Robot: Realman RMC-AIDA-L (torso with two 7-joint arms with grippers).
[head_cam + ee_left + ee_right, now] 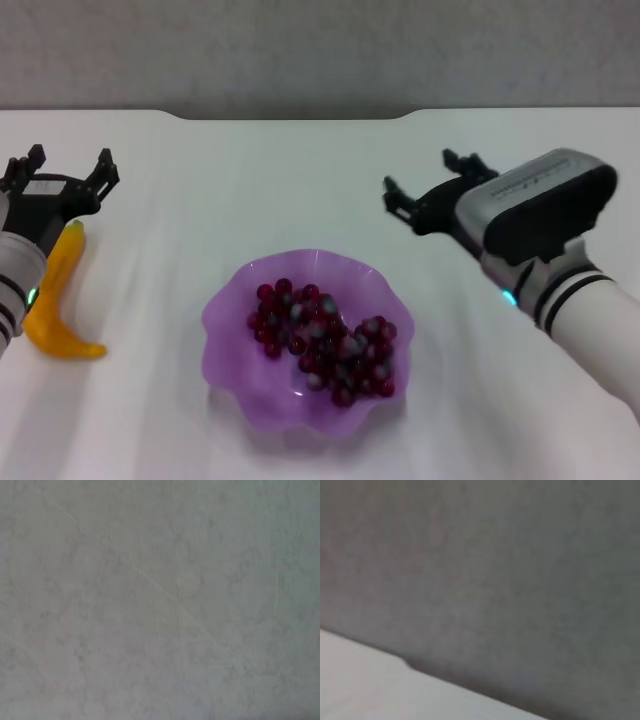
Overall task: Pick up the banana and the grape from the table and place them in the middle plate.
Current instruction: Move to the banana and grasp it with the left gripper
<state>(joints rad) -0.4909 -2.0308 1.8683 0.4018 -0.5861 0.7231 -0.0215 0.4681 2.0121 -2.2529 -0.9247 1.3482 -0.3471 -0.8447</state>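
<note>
Grape lies inside the middle plate, near centre. Banana lies on the bench, far left. Left pincer hangs released over its far end, idle and pointing forward. Right pincer is released, empty, raised clear.

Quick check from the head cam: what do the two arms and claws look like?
Both claws, left and right, are black with notched, toothed fingers. The arms are white with black bands and a small teal light at the wrist. The right wrist carries a silver-grey and black housing.

Head camera overhead; wrist cameras close
</note>
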